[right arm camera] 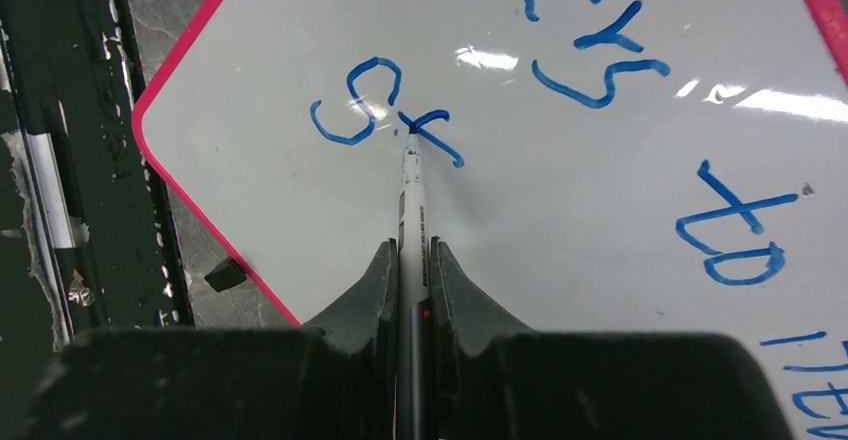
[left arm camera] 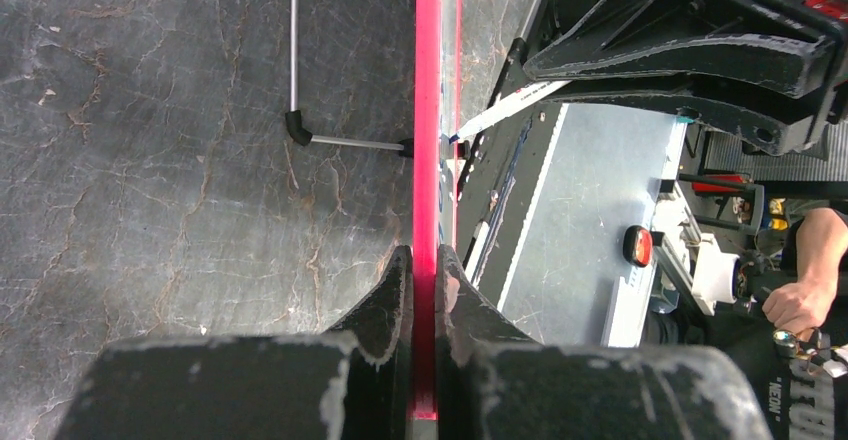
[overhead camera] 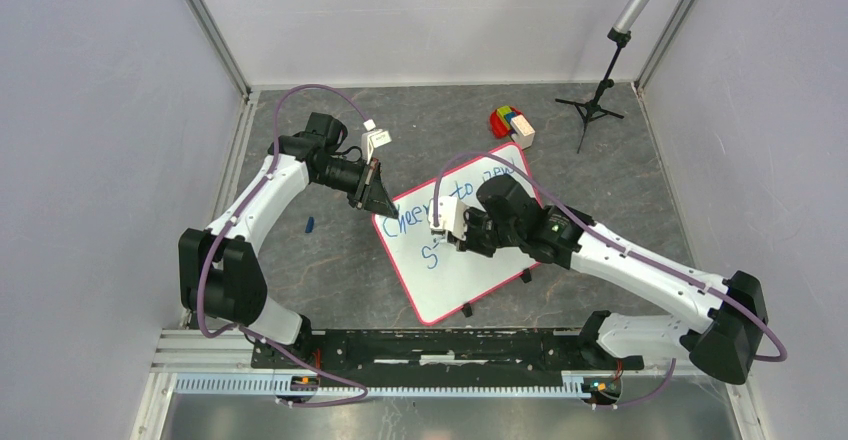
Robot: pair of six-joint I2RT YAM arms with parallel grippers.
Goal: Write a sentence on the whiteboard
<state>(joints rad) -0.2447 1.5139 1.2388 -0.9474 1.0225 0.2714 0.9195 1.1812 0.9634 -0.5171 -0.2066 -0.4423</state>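
Observation:
The whiteboard (overhead camera: 470, 280) lies tilted on the grey table, its pink-red rim (left arm camera: 427, 110) seen edge-on in the left wrist view. My left gripper (overhead camera: 375, 196) (left arm camera: 425, 252) is shut on that rim at the board's far-left corner. The sentence (overhead camera: 420, 218) is in blue: "Cheers to new" on one line and "St" (right arm camera: 385, 110) below it. My right gripper (right arm camera: 412, 245) (overhead camera: 442, 240) is shut on a white marker (right arm camera: 411, 195). Its tip touches the board at the crossing of the "t".
A small blue cap (overhead camera: 310, 224) lies left of the board. Coloured blocks (overhead camera: 510, 122) and a black tripod stand (overhead camera: 595, 100) are at the back right. A black rail (overhead camera: 440, 345) runs along the near edge. A person's hand (left arm camera: 800, 305) shows beyond the table.

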